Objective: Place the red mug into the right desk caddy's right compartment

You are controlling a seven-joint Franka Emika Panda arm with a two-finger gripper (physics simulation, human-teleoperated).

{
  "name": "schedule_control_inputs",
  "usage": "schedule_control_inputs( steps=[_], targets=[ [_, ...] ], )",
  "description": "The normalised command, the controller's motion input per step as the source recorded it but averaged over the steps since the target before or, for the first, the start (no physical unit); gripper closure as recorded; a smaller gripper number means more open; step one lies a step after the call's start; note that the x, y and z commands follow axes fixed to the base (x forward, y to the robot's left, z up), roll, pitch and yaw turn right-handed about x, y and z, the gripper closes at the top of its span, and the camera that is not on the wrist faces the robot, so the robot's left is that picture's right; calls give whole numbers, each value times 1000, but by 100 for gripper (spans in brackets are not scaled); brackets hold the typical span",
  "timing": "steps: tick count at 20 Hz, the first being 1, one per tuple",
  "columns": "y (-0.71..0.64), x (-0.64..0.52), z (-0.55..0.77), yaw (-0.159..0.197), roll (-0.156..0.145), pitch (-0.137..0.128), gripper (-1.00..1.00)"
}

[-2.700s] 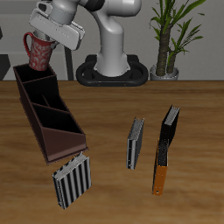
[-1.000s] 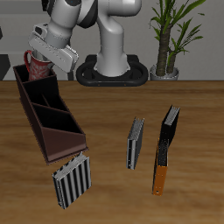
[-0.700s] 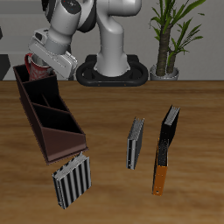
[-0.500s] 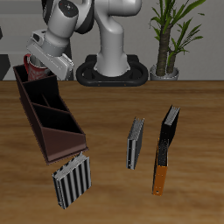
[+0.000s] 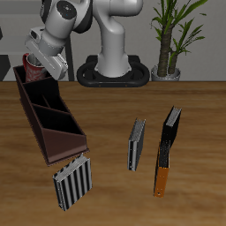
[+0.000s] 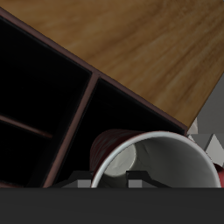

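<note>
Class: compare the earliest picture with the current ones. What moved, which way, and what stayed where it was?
The end effector carried the speckled red-pink mug downward into the far end section of the long dark brown desk caddy; only its upper part shows now. The caddy, black-and-white striped book and three other books stayed put.

The arm (image 5: pixel 110 35) is showing smooth white shells with rounded, bulging segments. A grey disc with a darker centre is capping the joint (image 5: pixel 64 10) high on the arm. Its thick white column is widening into a dark, flat base plate (image 5: pixel 110 74) at the far side of the surface. The pincer (image 5: pixel 40 59) is looking pale grey and boxy, with darker seams crossing its housing.
</note>
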Motion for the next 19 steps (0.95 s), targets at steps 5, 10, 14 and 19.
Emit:
schedule_control_inputs(
  steps=[5,10,14,19],
  targets=[
    [4,-88,140,5,1,-28,-100],
    [55,-11,20,4,12,-3,-100],
    [217,-77,166,57,40,-21,-100],
    [151,-106,268,59,30,-37,-100]
  ],
)
